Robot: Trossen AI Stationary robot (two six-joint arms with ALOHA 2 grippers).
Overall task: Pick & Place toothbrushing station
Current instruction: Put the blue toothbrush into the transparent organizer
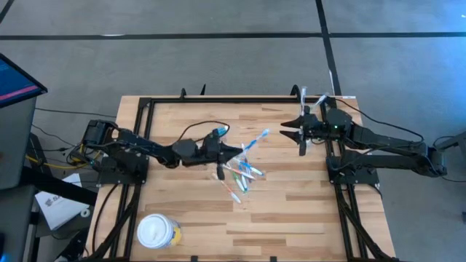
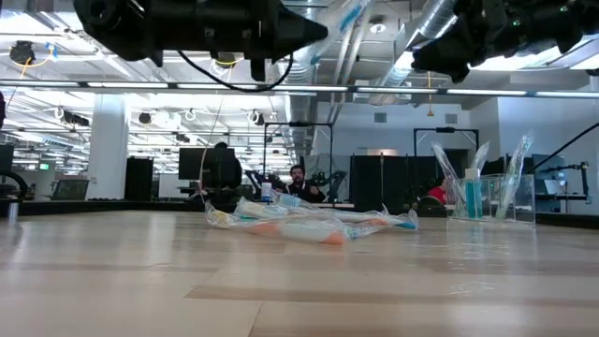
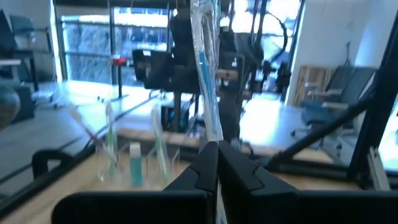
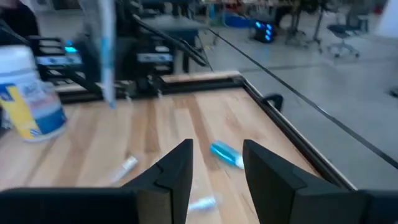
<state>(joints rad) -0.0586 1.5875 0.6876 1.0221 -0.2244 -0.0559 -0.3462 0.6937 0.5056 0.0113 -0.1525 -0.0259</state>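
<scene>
My left gripper [image 1: 237, 151] is high over the table's middle, shut on a thin blue-and-white wrapped toothbrush [image 1: 255, 140], which also shows in the left wrist view [image 3: 204, 62]. Below it, several wrapped toothbrushes [image 1: 240, 176] lie in a loose pile on the wood [image 2: 309, 225]. A clear rectangular box stands at the far right corner with a few toothbrushes and a blue tube [image 3: 135, 165] upright in it. My right gripper [image 1: 291, 132] is open and empty, raised near the box [image 1: 320, 98] and pointing toward the table's left [image 4: 214, 165]. My left gripper pinches the toothbrush near its lower end [image 3: 213, 138] between its two shut fingers. The fingers lie about level and point toward the table's right. The toothbrush sticks out past the fingertips, slanting up and toward the far right, lifted clear of the table.
A round yellow tub with a white lid [image 1: 156, 231] stands at the near left [image 4: 28, 93]. A black frame [image 1: 218, 100] runs along the far and side edges. A small blue-and-white piece [image 4: 227, 154] lies on the wood ahead of my right gripper.
</scene>
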